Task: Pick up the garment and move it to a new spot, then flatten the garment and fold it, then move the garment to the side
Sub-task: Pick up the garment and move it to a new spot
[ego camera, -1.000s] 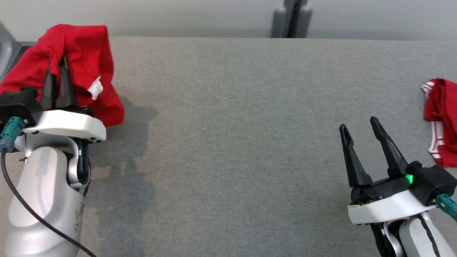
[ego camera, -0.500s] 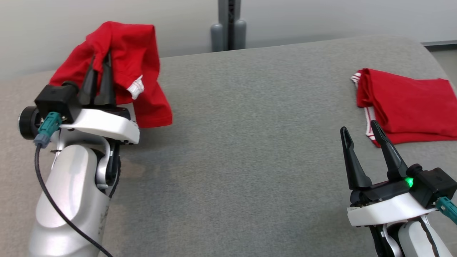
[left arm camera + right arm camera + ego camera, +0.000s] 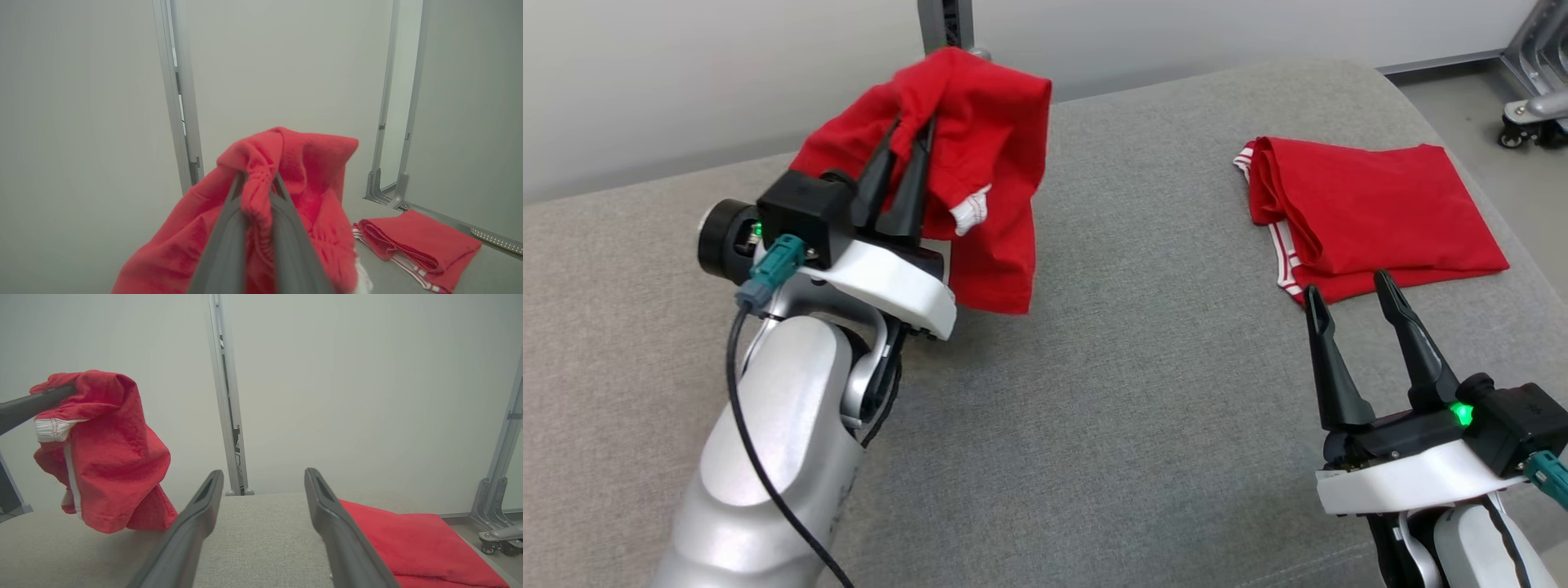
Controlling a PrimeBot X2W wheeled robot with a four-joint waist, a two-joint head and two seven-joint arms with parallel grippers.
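At 4 o'clock, right end effector [image 3: 1345,283] spread, empty. Open grey woven table [image 3: 1135,392] between. At 10 o'clock, left end effector [image 3: 913,131] pinches a crumpled, hanging red garment [image 3: 996,163]. At 2 o'clock, folded garment [image 3: 1380,204] lies near table's rounded edge.

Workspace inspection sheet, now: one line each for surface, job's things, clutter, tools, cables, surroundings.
Surface: grey fabric-covered table, smooth, no marks seen.
Job's things: bunched garment, red, lifted and hanging from the left tool.
Clutter: folded garment, red with white-striped trim, lying flat at the table's far right.
Tools: left tool shut on the bunched garment; right tool open, holding nothing, near the folded garment's front edge.
Cables: black cable running along the left forearm; teal connectors at both wrists.
Surroundings: pale wall, metal post behind the table, wheeled frame on the floor at right.
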